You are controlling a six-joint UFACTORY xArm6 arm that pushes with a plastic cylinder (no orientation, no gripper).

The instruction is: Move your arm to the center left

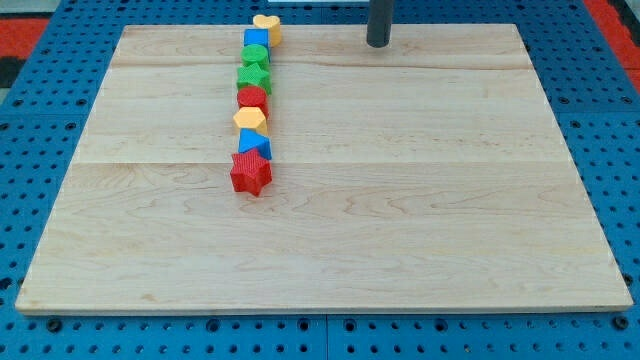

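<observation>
My tip (377,44) rests at the view's top edge of the wooden board (400,230), right of centre. A column of blocks runs down from the top, left of centre: a yellow heart (267,25), a blue cube (257,41), a green block (256,58), a green star (253,78), a red block (252,98), a yellow hexagon (250,119), a blue block (255,143) and a red star (250,172). They touch or nearly touch each other. My tip stands well to the right of the column, about level with the blue cube.
The board lies on a blue perforated base (40,110) that surrounds it. A red strip (25,25) shows at the view's top left corner and another at the top right (615,20).
</observation>
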